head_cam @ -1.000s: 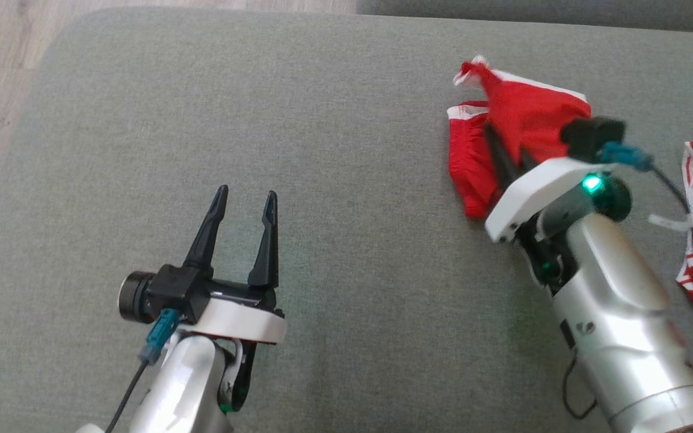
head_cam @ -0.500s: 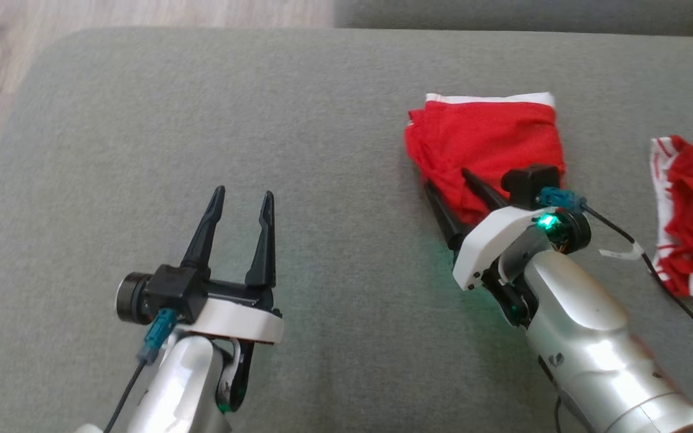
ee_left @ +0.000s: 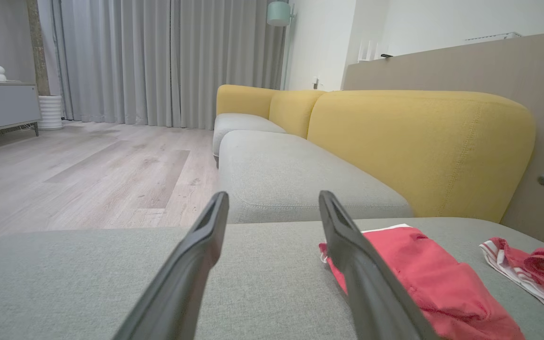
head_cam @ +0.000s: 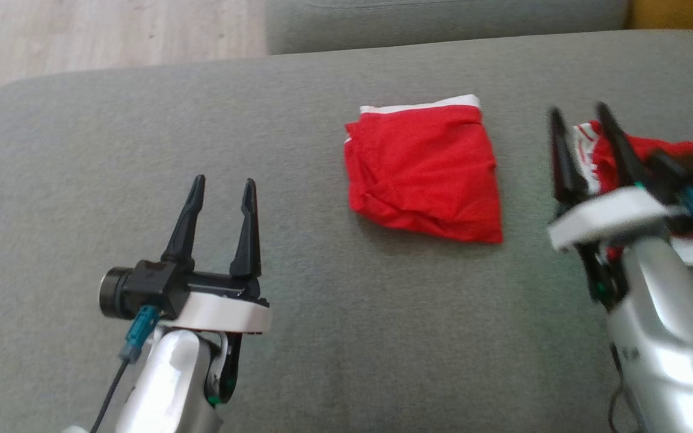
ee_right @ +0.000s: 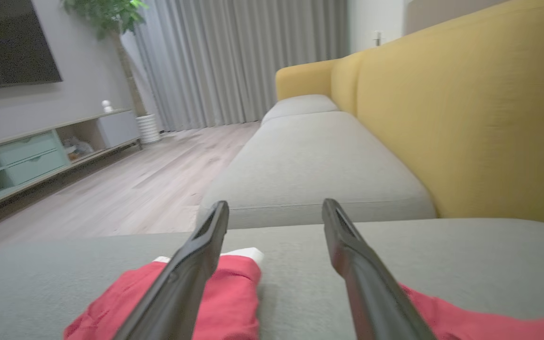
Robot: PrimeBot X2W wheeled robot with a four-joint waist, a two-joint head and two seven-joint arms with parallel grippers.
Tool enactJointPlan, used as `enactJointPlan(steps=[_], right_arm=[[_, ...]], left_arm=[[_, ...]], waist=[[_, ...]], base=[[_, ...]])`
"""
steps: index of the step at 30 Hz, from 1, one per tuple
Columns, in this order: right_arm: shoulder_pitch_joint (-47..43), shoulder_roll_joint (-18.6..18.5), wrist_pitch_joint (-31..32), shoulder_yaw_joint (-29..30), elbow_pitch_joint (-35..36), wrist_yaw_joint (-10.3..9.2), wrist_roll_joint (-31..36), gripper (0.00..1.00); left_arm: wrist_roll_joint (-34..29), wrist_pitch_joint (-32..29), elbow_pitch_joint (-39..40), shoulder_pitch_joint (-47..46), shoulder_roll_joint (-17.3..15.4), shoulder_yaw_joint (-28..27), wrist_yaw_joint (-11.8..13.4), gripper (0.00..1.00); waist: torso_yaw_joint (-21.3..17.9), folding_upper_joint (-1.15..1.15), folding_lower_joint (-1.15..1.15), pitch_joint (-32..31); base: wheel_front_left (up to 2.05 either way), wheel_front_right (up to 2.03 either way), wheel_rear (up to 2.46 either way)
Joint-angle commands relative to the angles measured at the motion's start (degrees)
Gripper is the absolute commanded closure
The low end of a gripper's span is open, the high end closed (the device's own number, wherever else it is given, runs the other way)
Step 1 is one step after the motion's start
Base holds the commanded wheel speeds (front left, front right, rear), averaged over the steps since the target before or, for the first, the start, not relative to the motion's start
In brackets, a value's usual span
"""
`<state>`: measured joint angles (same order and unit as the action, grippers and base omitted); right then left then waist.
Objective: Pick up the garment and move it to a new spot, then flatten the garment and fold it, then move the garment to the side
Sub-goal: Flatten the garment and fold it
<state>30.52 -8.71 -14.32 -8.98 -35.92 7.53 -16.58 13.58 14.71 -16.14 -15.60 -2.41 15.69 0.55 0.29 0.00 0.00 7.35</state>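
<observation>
Head view — folded garment on cushion, R claw near.

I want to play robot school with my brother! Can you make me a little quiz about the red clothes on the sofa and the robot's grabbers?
1. Pick one: the folded red garment lies on A) a table, B) the grey sofa cushion, C) a bed.
2. True or false: the right gripper stands open and holds nothing.
3. How many red garments lie on the cushion?
Key: 1 B. 2 True. 3 Two: the folded one and a crumpled red garment by the right gripper.
</observation>
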Motion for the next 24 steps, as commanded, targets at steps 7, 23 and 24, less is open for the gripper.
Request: enactJointPlan(steps=[7,23,24], right_arm=[[-12.7,4.5,-0.7,9.5,14.4,-0.04,6.2,0.0],[-17.3,5.8,-0.6,10.2,20.4,-0.04,6.2,0.0],[-16.8,5.8,-0.3,10.0,20.3,-0.04,6.2,0.0]], left_arm=[[0.7,0.3,2.8,0.4,-0.5,-2.8,0.5,0.0],[0.7,0.3,3.4,0.5,-0.5,-2.0,0.4,0.0],[0.6,0.3,3.4,0.3,-0.5,-1.8,0.3,0.0]], waist=[[-3.0,0.0,0.0,-0.7],[-1.9,0.0,0.0,1.6],[-1.5,0.0,0.0,2.2]], base=[[0.0,0.0,0.0],[0.0,0.0,0.0],[0.0,0.0,0.0]])
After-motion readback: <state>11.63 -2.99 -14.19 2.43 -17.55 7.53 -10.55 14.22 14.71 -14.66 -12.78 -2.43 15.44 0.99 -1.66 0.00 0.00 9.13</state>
